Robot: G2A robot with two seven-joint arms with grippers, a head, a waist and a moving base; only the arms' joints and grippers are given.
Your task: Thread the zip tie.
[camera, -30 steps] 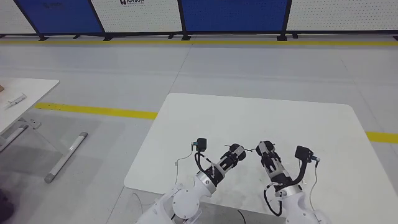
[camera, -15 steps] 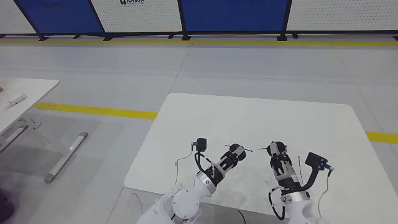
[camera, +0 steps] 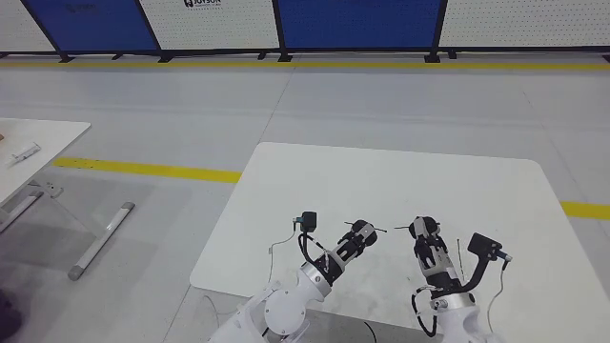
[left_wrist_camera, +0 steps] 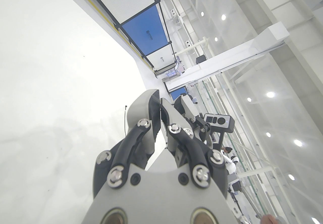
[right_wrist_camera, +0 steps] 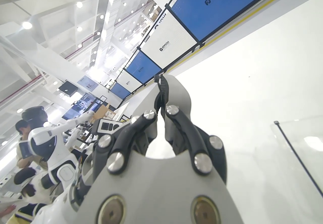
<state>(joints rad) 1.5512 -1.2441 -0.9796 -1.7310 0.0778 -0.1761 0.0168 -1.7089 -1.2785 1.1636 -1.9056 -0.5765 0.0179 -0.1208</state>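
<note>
My left gripper [camera: 363, 232] [left_wrist_camera: 160, 100] hovers well above the near part of the white table [camera: 381, 181], shut, with a short black zip tie end poking from its tips towards the other arm. A thin black strip [left_wrist_camera: 125, 119] runs beside its finger. A hand's width to the right is my right gripper [camera: 420, 225] [right_wrist_camera: 161, 78], shut on a small black piece of zip tie [right_wrist_camera: 158, 77] at its fingertips. Another zip tie [right_wrist_camera: 297, 154] [camera: 458, 251] lies flat on the table beside the right arm.
A clear sheet [right_wrist_camera: 305, 134] lies under the loose zip tie. The far half of the table is bare white surface. A second white table [camera: 29, 148] stands off to the left, across a gap of floor.
A second ago the two grippers were almost tip to tip. My right arm has since drawn back to the right, opening a gap. The left arm has stayed put.
</note>
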